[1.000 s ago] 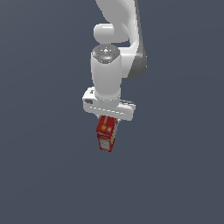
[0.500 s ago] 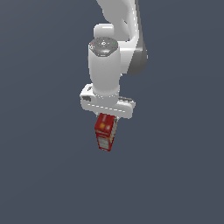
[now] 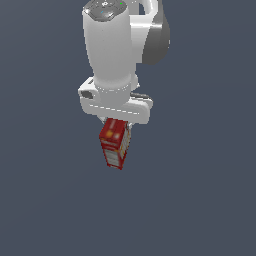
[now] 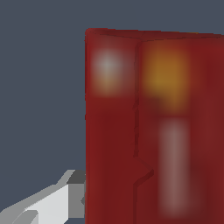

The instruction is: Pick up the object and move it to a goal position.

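The object, a small red rectangular box (image 3: pixel 115 142) with yellow-white label marks, hangs below my white gripper (image 3: pixel 118 125) in the exterior view, held in the air above the dark grey ground. The gripper is shut on the box's upper part, and its fingers are mostly hidden behind the box and the hand. In the wrist view the red box (image 4: pixel 153 127) fills most of the picture, blurred, with one grey fingertip (image 4: pixel 72 192) touching its side. No goal marker shows in either view.
The white arm (image 3: pixel 112 45) rises above the gripper to the top of the exterior view. Around it there is only the plain dark grey ground (image 3: pixel 210 200).
The arm has risen with the box in its grip and looms larger in the exterior view. The box stays held the same way.
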Robot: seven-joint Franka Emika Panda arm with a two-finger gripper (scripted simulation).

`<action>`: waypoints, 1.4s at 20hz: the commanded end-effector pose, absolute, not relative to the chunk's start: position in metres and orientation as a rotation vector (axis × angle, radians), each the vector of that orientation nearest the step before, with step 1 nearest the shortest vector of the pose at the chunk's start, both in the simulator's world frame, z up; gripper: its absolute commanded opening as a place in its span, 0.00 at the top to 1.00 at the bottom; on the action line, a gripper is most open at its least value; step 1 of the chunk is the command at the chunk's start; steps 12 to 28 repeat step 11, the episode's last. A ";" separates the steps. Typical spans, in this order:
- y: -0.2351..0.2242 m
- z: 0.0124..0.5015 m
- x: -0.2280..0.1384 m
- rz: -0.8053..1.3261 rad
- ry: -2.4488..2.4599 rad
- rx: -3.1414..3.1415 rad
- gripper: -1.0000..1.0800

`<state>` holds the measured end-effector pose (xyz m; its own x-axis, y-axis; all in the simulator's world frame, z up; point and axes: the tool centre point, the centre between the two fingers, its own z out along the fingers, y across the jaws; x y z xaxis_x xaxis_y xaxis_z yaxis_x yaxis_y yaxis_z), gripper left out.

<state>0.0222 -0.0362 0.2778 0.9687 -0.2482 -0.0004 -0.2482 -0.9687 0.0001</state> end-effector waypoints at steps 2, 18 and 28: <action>-0.042 0.300 0.025 0.000 -0.393 3.117 1.00; -0.047 0.321 0.029 0.000 -0.393 3.117 1.00; -0.047 0.321 0.029 0.000 -0.393 3.117 1.00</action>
